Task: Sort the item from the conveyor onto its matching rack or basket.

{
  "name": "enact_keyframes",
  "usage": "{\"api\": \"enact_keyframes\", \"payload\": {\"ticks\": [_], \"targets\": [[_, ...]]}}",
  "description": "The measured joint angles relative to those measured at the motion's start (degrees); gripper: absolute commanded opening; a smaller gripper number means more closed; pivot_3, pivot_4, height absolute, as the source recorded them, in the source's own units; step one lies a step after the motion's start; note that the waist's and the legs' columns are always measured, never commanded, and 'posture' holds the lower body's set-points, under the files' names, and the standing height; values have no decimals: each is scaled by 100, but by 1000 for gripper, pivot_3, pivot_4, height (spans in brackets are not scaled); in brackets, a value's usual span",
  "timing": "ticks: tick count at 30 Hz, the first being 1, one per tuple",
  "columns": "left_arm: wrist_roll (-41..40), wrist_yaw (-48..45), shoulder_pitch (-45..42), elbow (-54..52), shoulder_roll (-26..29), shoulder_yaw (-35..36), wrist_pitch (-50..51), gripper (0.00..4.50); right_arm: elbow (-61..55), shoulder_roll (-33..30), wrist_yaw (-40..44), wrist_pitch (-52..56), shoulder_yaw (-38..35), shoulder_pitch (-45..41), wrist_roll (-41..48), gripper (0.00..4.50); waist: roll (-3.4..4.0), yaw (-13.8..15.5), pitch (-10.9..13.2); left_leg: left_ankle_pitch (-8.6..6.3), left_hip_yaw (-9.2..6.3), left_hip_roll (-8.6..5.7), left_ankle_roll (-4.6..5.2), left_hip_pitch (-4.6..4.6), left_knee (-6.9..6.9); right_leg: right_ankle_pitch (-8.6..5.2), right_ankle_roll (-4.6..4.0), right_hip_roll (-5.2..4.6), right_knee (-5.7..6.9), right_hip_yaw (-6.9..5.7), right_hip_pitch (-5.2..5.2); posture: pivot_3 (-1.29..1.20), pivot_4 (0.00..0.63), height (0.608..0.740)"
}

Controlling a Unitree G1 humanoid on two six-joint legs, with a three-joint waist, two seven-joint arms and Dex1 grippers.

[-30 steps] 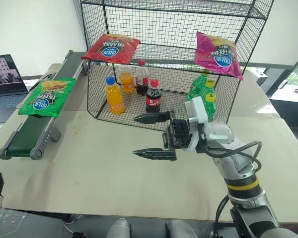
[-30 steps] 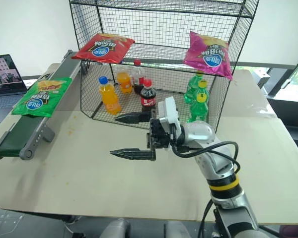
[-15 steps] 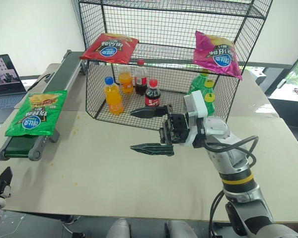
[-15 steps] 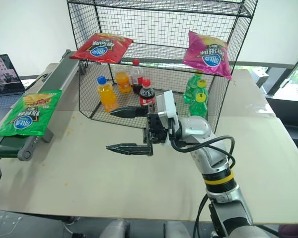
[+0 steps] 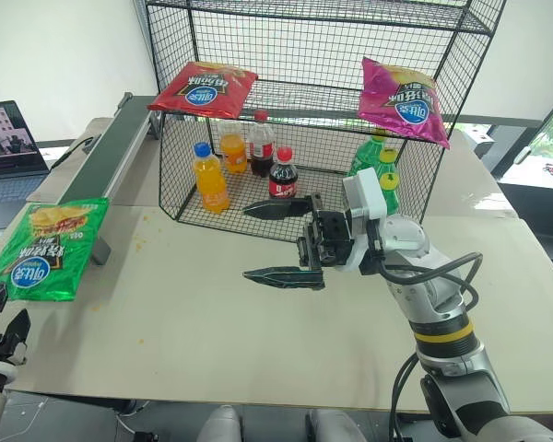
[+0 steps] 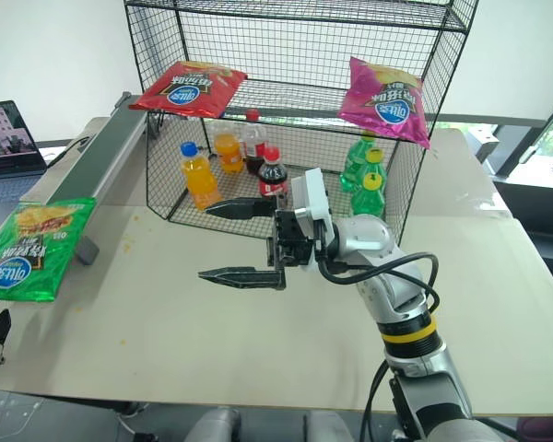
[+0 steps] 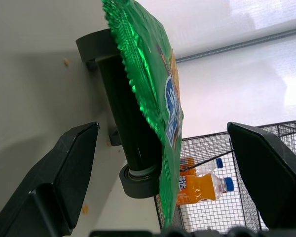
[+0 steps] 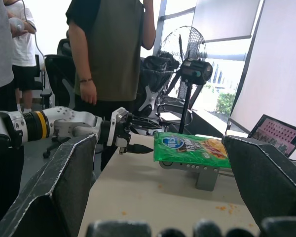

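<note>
Flat shiny green snack bag (image 5: 41,249) overhangs near end of dark green belt conveyor (image 5: 104,161), far left, long axis along belt. Left gripper (image 5: 2,320) just below-near it, wide open, empty; clearly nearer. Right gripper (image 5: 278,242) mid-table, open, empty.

Right arm (image 5: 415,276) silver-grey, yellow-black wrist band, black cable; right gripper (image 5: 281,241) black, apparently serrated.
</note>
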Motion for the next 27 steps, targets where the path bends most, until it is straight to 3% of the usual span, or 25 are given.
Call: {"api": "enact_keyframes", "payload": {"ticks": [4,5,8,14,16,23,27], "targets": [[292,-140,-32,17,52,-3,26,4452,1,28,-8,-15,0,-67,-6,4500,0,-2,0,0,0,0,0,0,-2,0,0,0,0,-1,-1,0,150,740],[392,-177,-34,22,70,-4,24,4214,3,29,-8,-23,0,-71,-7,4500,0,-1,0,0,0,0,0,0,-3,0,0,0,0,-1,-2,0,150,740],[643,-256,-46,30,80,-18,30,3316,34,28,-6,-52,0,-75,-16,4500,0,0,0,0,0,0,-1,-1,-3,0,0,-1,-1,-1,-2,0,150,740],[681,-295,-125,19,80,-13,109,660,47,53,-50,-87,-1,-75,-53,4500,0,-3,0,0,0,0,-1,-2,-3,0,0,-2,-1,-2,-3,0,150,740],[674,-256,-124,-30,81,3,118,86,47,53,-88,-122,-1,-75,-73,4500,0,-5,0,0,0,1,-1,-3,-4,0,0,-2,-1,-2,-4,0,150,740],[310,248,-251,-822,300,23,143,86,42,47,-354,-282,-59,-5,-255,4500,-8,24,2,0,-7,1,-2,-8,-3,0,0,-6,0,-6,-4,0,150,740],[-591,932,-1078,-1941,965,-344,165,86,-20,-29,-1163,-268,-436,267,-486,4500,-22,133,9,3,-15,-7,-7,-14,2,2,-1,-16,-2,-13,-3,0,150,740]]}}
